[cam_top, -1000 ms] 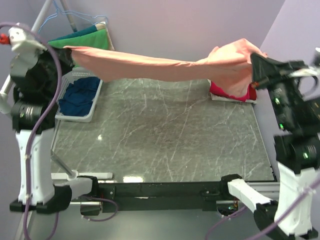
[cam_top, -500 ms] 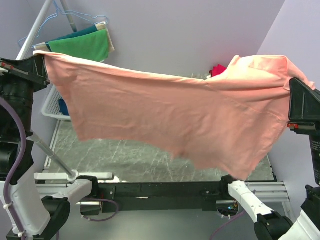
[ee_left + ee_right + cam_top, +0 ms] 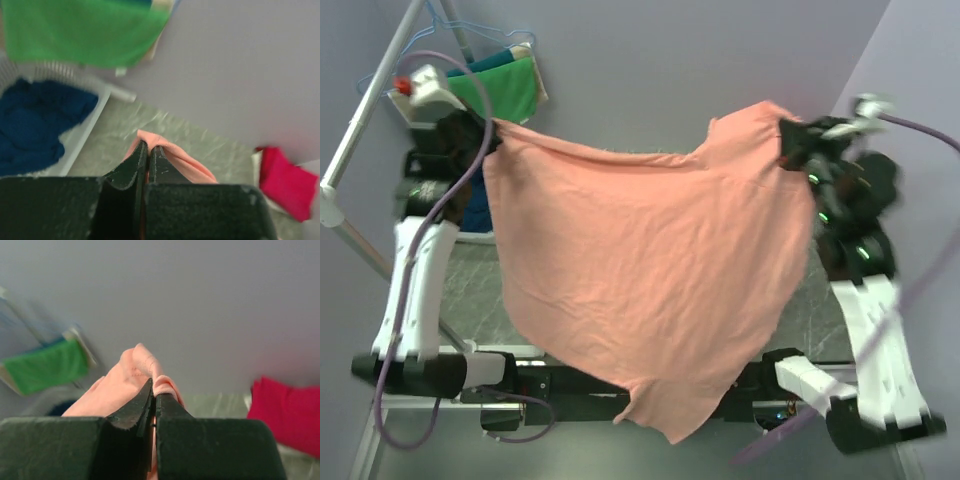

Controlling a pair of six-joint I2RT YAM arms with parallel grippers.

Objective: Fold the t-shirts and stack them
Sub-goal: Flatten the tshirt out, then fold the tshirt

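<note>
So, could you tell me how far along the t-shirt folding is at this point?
Done: a crimson-pink t-shirt lies far right on the table, apparently folded. In hand: the salmon-orange t-shirt hangs spread in the air, left gripper and right gripper each shut on an upper corner. Left: laying it down, folding, stacking, then the navy t-shirt in the white basket.

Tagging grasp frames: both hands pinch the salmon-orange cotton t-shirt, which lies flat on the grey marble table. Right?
No. The left hand and right hand pinch the salmon-orange cotton t-shirt, but it hangs spread in the air between them, not flat on the grey marble table; see the top external view.
</note>
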